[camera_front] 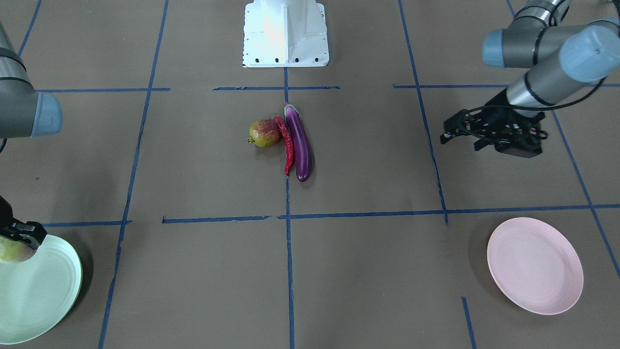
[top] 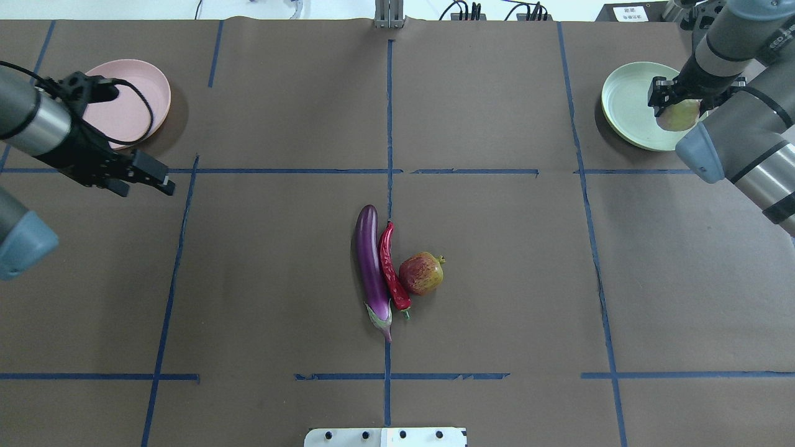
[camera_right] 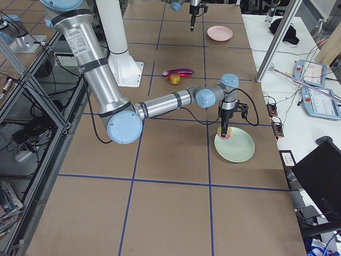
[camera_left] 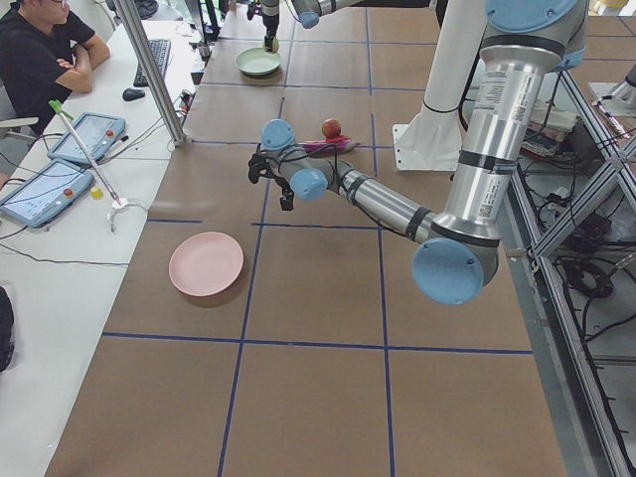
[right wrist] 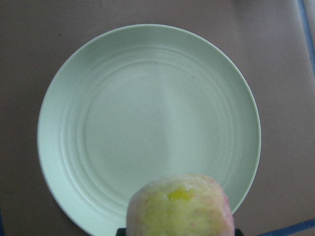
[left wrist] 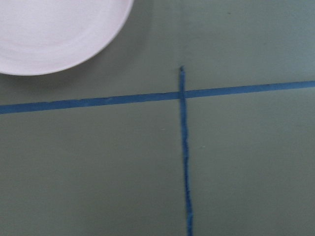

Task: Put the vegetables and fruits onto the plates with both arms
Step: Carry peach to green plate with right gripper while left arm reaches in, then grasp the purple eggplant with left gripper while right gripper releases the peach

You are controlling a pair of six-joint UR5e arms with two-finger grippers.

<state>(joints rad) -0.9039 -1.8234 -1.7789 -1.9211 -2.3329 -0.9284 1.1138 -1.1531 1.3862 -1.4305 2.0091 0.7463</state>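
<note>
The right gripper point(top: 677, 104) points down and pinches 1 pale green fruit point(top: 678, 116) with a pink blush between its 2 fingers; in the right wrist view this fruit point(right wrist: 179, 206) fills the lower edge of the picture, over the near rim of the green plate point(right wrist: 147, 123). The fruit does not touch the plate. The green plate point(top: 630, 105) lies at the table's far right corner in the overhead view and holds nothing. The left gripper point(top: 144, 181) hangs above the brown table point(top: 279, 279) with its 2 fingers spread and nothing between them, just beside the pink plate point(top: 136, 81), which is bare. The left wrist view shows only part of that plate point(left wrist: 54, 29) and 2 crossing strips of blue tape point(left wrist: 184, 147). At the table's centre, well apart from both plates, 3 items lie in a tight row: a purple eggplant point(top: 370, 267), a red chili point(top: 390, 267) against its side, and a mottled red and yellow-green fruit point(top: 421, 273) touching the chili's other side. The eggplant's stem end points toward the white robot base point(top: 385, 437).
</note>
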